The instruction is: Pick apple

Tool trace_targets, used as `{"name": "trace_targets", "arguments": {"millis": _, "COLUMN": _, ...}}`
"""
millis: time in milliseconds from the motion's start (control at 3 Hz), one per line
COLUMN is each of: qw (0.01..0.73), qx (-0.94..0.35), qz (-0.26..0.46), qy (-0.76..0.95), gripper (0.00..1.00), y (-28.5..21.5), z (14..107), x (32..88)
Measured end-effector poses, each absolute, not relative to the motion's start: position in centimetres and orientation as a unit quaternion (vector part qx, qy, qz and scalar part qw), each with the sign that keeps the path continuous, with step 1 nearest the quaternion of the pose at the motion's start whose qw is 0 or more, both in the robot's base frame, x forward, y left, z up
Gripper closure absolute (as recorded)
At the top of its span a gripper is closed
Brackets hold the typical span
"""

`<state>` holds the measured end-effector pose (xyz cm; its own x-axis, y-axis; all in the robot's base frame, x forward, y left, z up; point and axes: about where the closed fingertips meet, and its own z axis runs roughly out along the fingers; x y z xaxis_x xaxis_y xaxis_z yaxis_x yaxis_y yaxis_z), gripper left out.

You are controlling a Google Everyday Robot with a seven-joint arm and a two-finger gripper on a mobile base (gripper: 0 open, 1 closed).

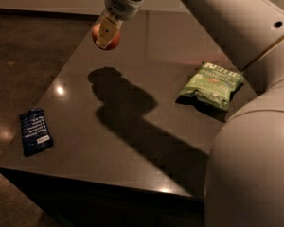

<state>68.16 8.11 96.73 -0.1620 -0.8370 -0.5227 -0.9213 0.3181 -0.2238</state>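
The apple (114,42) is small, round and red. It hangs in the air above the dark table (146,79), near the table's far left part. My gripper (106,36) comes down from the top of the camera view and is shut on the apple, with a tan finger (105,32) in front of it. The apple's shadow lies on the table below it.
A green chip bag (213,85) lies on the right side of the table. A dark blue packet (35,130) lies near the front left corner. My pale arm (255,126) fills the right side of the view.
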Motion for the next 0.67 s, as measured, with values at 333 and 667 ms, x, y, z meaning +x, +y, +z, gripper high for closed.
{"name": "trace_targets", "arguments": {"millis": 333, "qw": 0.298, "qx": -0.616, "qz": 0.088, "qy": 0.724, "gripper": 1.0, "y": 7.81, "z": 99.58, "x": 66.08}}
{"name": "trace_targets", "arguments": {"millis": 667, "qw": 0.298, "qx": -0.616, "qz": 0.088, "qy": 0.724, "gripper": 1.0, "y": 7.85, "z": 99.46, "x": 66.14}}
